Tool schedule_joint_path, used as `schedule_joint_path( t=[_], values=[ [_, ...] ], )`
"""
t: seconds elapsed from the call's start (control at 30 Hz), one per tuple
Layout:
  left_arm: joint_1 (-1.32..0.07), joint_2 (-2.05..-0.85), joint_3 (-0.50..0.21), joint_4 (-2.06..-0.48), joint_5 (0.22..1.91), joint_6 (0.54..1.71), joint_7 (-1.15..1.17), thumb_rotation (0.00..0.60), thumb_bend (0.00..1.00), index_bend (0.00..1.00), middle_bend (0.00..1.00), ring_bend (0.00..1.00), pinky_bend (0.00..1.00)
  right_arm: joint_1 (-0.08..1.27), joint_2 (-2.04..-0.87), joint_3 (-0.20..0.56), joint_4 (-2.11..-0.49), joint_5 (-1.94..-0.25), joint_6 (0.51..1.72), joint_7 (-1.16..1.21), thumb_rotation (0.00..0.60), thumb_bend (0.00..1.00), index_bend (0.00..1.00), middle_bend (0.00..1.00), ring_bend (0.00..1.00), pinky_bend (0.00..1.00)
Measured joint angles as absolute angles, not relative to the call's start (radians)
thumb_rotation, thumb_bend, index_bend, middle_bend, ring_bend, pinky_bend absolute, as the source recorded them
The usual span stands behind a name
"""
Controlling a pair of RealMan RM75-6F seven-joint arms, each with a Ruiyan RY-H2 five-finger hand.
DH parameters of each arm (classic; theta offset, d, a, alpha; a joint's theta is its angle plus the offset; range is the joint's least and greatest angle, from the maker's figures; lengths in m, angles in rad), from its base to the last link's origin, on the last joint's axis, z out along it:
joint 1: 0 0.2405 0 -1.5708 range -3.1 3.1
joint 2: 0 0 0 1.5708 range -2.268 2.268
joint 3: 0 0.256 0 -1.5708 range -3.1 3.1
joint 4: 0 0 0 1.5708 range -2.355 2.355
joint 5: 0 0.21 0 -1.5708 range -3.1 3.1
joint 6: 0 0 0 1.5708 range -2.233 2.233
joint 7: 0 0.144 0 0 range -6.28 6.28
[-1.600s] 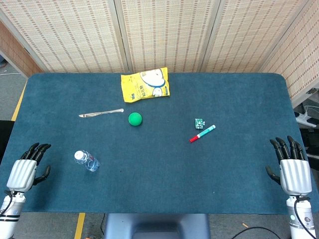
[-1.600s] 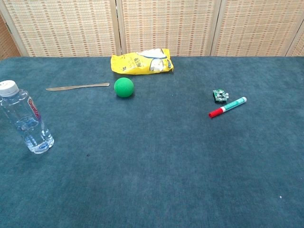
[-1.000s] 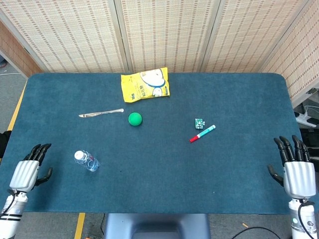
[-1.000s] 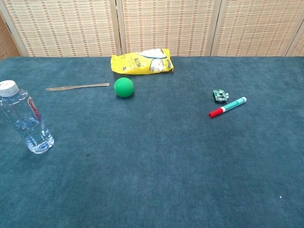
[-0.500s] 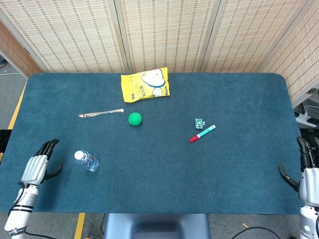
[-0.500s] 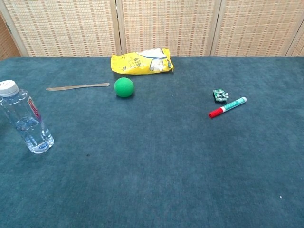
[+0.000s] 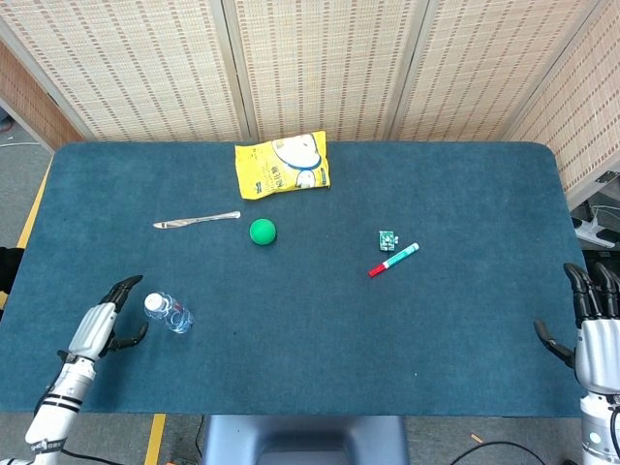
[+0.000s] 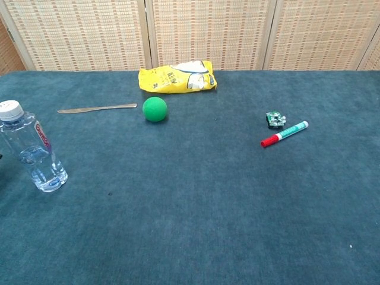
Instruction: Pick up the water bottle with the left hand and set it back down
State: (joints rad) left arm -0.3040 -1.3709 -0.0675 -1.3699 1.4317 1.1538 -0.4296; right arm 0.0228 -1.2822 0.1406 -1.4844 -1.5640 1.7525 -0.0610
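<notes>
A clear water bottle (image 7: 169, 312) with a white cap stands upright on the blue table near its front left; the chest view shows the bottle (image 8: 33, 149) at the far left. My left hand (image 7: 105, 323) is just left of the bottle, fingers apart and holding nothing, a small gap between them. My right hand (image 7: 595, 325) hangs at the table's right edge, fingers spread and empty. Neither hand shows plainly in the chest view.
A metal knife (image 7: 196, 221), a green ball (image 7: 263, 232) and a yellow snack bag (image 7: 283, 165) lie behind the bottle. A small green clip (image 7: 387, 238) and a red-capped marker (image 7: 393, 260) lie right of centre.
My left hand has moved right and forward from the table's left edge to beside the bottle. The right hand has risen a little. The bottle stays put.
</notes>
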Motion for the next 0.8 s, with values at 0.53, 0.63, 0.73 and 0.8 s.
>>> schedule_joint_path(
  t=[0.53,0.63,0.73,0.8],
  values=[
    [-0.335,-1.429,-0.035,-1.36,1.521,1.17,-0.619,0.6,0.4,0.0,0.02,0.01,0.12,0.027,-1.278,0.137,-1.493,-1.562,1.722,-0.073,0.6,0.13,0.1,0.14,0.0,0.08],
    [-0.337,-1.474,-0.041,-1.329,1.532,1.2,-0.651,0.6,0.4,0.0,0.02,0.01,0.12,0.027,-1.274,0.136,-1.495,-1.563,1.718,-0.07,0.6,0.13,0.1,0.14,0.0,0.08],
    [-0.344,-1.5,-0.044,-1.306,1.54,1.212,-0.68,0.6,0.4,0.0,0.02,0.01,0.12,0.028,-1.272,0.137,-1.495,-1.561,1.716,-0.068,0.6,0.13,0.1,0.14,0.0,0.08],
    [-0.35,-1.503,-0.041,-1.305,1.542,1.211,-0.686,0.6,0.4,0.0,0.02,0.01,0.12,0.028,-1.271,0.137,-1.495,-1.56,1.713,-0.067,0.6,0.13,0.1,0.14,0.0,0.08]
  ],
)
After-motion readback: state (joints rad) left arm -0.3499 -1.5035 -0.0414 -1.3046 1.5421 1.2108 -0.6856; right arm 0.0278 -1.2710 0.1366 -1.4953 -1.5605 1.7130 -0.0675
